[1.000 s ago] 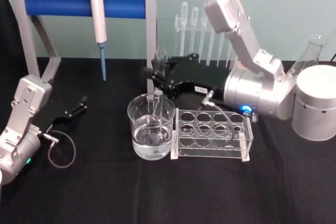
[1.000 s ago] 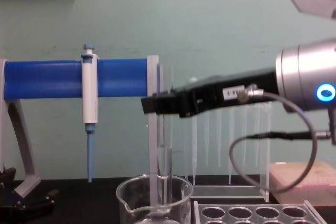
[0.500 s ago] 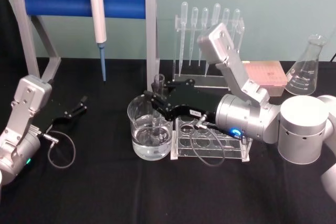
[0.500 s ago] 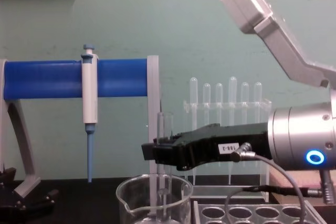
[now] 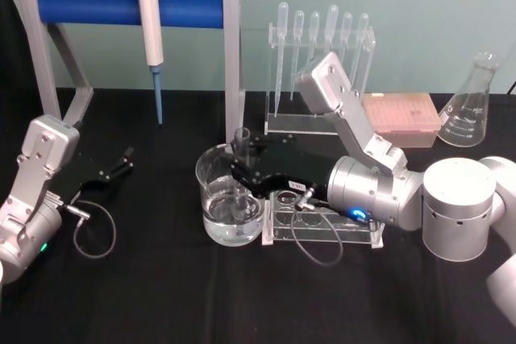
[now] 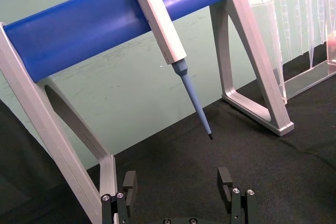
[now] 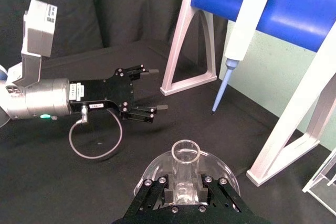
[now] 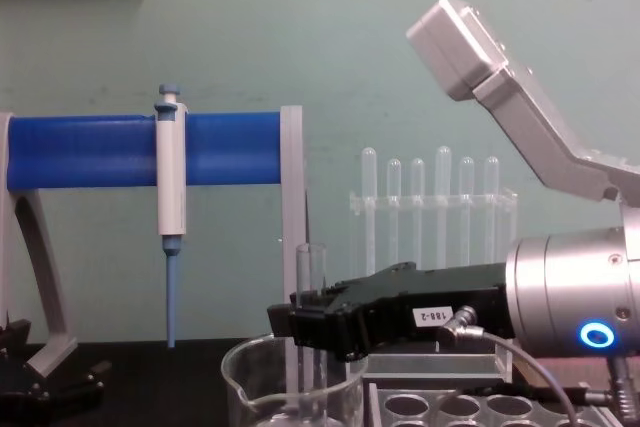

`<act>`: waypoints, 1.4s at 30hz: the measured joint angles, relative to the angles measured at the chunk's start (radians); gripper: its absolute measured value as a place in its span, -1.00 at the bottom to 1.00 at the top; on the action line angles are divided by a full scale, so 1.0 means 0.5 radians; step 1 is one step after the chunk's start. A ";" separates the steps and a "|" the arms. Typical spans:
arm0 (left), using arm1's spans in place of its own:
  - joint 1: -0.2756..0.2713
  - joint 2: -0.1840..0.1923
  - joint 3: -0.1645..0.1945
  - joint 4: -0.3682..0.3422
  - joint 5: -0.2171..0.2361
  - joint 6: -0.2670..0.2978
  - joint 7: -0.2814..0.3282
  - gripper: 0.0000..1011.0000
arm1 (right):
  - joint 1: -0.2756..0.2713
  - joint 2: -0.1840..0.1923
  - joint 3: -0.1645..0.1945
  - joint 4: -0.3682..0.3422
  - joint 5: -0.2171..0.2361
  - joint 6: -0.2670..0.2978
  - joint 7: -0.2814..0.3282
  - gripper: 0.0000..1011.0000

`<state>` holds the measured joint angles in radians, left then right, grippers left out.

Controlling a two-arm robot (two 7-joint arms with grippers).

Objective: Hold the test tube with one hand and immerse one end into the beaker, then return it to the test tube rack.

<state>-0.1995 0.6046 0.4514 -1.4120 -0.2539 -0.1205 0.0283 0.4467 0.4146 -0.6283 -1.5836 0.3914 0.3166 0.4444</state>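
My right tool point(image 5: 241, 172) is clamped on the test tube point(image 5: 241, 144) a little below its rim; the tube stands upright inside the beaker point(image 5: 211, 199), long axis vertical, open mouth up, round end down and, I judge, in the water; thin glass, light, slick and brittle, so I'd use a gentle squeeze on the upper wall and lift straight before crossing to the test tube rack point(image 5: 367, 230); my left tool point(image 6: 177, 184) sits parked over the left of the counter point(image 5: 161, 296), jaws spread wide, empty

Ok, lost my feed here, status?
Right gripper shut on test tube, upright, lower end inside beaker. Left gripper open, parked far left. Rack close beside beaker.
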 joint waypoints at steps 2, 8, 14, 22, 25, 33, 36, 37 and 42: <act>0.000 0.000 0.000 0.000 0.000 0.000 0.000 0.98 | -0.004 -0.002 0.002 0.004 -0.009 0.000 0.004 -0.55; 0.000 0.000 0.000 0.000 0.000 0.000 0.000 0.98 | -0.022 -0.014 0.015 0.014 -0.025 0.001 0.013 -0.55; 0.000 0.000 0.000 0.000 0.000 0.000 0.000 0.98 | -0.035 -0.024 0.033 0.013 -0.028 0.004 0.022 -0.55; 0.000 0.000 0.000 0.000 0.000 0.000 0.000 0.98 | -0.034 -0.023 0.031 0.012 -0.028 0.006 0.022 -0.55; 0.000 0.000 0.000 0.000 0.000 0.000 0.000 0.98 | -0.033 -0.023 0.031 0.011 -0.027 0.006 0.022 -0.55; 0.000 0.000 0.000 0.000 0.000 0.000 0.000 0.98 | -0.032 -0.022 0.029 0.011 -0.026 0.006 0.022 -0.55; 0.000 0.000 0.000 0.000 0.000 0.000 0.000 0.98 | -0.031 -0.021 0.029 0.011 -0.026 0.006 0.022 -0.55; 0.000 0.000 0.000 0.000 0.000 0.000 0.000 0.98 | -0.031 -0.021 0.028 0.011 -0.026 0.006 0.022 -0.55; 0.000 0.000 0.000 0.000 0.000 0.000 0.000 0.98 | -0.031 -0.020 0.028 0.011 -0.026 0.006 0.022 -0.55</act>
<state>-0.1995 0.6047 0.4514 -1.4120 -0.2539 -0.1206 0.0283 0.4313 0.4043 -0.6142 -1.5781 0.3785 0.3197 0.4553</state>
